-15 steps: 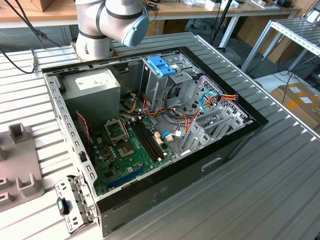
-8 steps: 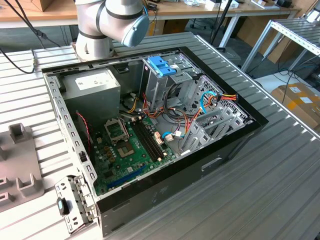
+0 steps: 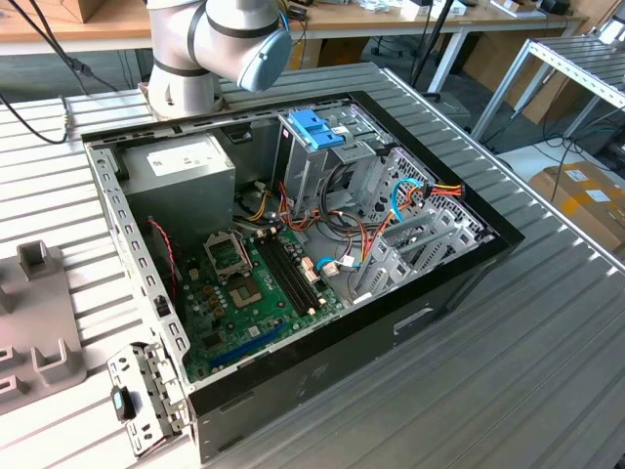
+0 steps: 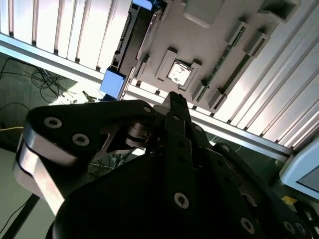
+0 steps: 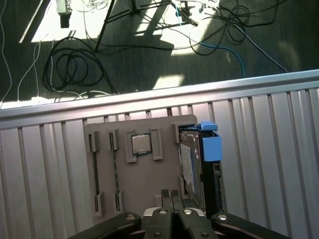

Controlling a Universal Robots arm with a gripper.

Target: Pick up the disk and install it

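The disk (image 5: 192, 167) stands on edge in a slot along one side of a grey holder tray (image 5: 144, 179); its bright blue end tab (image 5: 211, 148) sticks out at one end. In the second wrist view the disk (image 4: 130, 45) and its blue tab (image 4: 113, 83) lie beyond the black finger linkages. My gripper (image 5: 170, 194) hovers above the tray, beside the disk and apart from it. Its fingers are pressed together with nothing between them, and in the second wrist view the gripper (image 4: 174, 102) tip points at the tray.
An open computer case (image 3: 459, 283) lies on the ribbed metal table, with a motherboard (image 3: 254, 283), cables and a grey drive cage carrying a light-blue bracket (image 3: 317, 127). The tray also holds a processor chip (image 5: 141, 143) and memory sticks (image 5: 115, 169). Cables litter the floor past the table edge (image 5: 149, 97).
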